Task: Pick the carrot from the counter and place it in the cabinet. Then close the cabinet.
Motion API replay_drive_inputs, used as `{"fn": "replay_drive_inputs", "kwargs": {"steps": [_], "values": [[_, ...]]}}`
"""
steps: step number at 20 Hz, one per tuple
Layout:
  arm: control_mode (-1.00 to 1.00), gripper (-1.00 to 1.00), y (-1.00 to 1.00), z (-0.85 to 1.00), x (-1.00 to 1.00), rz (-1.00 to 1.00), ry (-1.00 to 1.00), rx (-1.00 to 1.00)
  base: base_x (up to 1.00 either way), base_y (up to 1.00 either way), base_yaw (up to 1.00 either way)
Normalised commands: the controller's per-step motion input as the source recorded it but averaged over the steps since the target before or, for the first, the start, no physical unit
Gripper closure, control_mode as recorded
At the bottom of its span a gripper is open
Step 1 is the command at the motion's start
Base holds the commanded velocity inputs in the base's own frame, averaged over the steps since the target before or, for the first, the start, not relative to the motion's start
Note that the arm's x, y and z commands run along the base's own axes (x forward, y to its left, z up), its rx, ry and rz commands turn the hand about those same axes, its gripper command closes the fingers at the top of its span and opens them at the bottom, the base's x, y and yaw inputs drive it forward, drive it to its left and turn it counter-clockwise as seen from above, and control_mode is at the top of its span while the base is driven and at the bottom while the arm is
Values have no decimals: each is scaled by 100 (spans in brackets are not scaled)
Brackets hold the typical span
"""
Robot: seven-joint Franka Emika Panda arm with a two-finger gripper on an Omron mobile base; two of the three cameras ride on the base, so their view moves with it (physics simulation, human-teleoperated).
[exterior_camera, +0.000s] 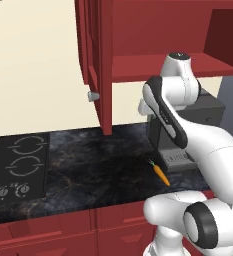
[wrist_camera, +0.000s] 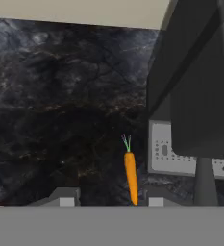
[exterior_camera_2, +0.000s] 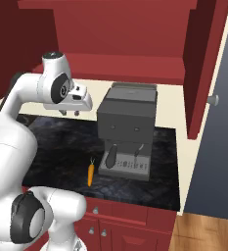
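- We see the carrot lying flat on the black stone tabletop, near the front edge, just beside the left front corner of the grey coffee machine as seen from the right base view.
- In the right base view the carrot points its green tip toward the back wall and its thin end toward the front edge; nothing touches it.
- In the hand view the carrot lies between the two dark fingertips, closer to the right one, with its leafy end away from the camera. The machine's drip tray sits just beside it.
- The claw hangs in the air well above the tabletop, level with the upper part of the coffee machine and to its left in the right base view. It points downward.
- The claw's jaws stand apart with a gap between them, holding nothing; in the hand view we see bare stone and the carrot in that gap.
- The cabinet is mounted on the wall above the tabletop. Both panelled doors stand swung outward: the left door with its round grey knob, and the right door with its knob.
- The cabinet's red inner shelf is exposed, directly above the coffee machine.
- A black stovetop with white ring marks lies at the left of the tabletop in the left base view, well apart from the carrot.
- Red drawer fronts run below the tabletop edge.
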Motion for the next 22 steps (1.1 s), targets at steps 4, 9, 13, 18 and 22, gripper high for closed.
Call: {"fn": "replay_drive_inputs", "kwargs": {"steps": [4,9,13,18,22], "values": [[-100,-100,0,-54,1,0,-3,-6,0,0,0],[-100,-100,-14,-100,-5,0,-1,-6,0,0,0],[-100,-100,-35,-100,-19,0,0,-1,0,0,0],[-100,-100,-38,-100,-1,0,8,3,0,0,0],[-100,-100,-37,-88,14,0,10,6,0,0,0]]}}
